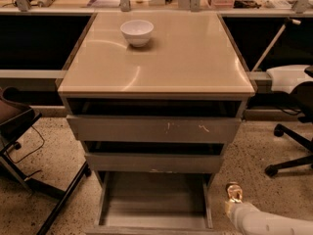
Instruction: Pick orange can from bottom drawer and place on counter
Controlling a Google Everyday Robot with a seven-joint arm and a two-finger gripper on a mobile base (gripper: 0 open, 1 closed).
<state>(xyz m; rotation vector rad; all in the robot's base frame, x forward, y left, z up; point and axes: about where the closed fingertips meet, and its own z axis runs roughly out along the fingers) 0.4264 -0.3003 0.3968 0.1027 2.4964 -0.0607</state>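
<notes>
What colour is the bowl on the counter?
White bowl, camera view; gripper lower right, beside bottom drawer.

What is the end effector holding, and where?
At bottom right, the end effector grips the small shiny coppery-orange metal can by its lower end.

One white robot arm [266,224] enters from the bottom right corner of the view. It lies low and nearly level, its smooth rounded casing reaching leftward and slightly upward. At its far end the gripper [234,199] points down and away from the camera, just right of the bottom drawer [208,210] and outside its side wall. The orange can [234,191] sits at the gripper's tip.
</notes>
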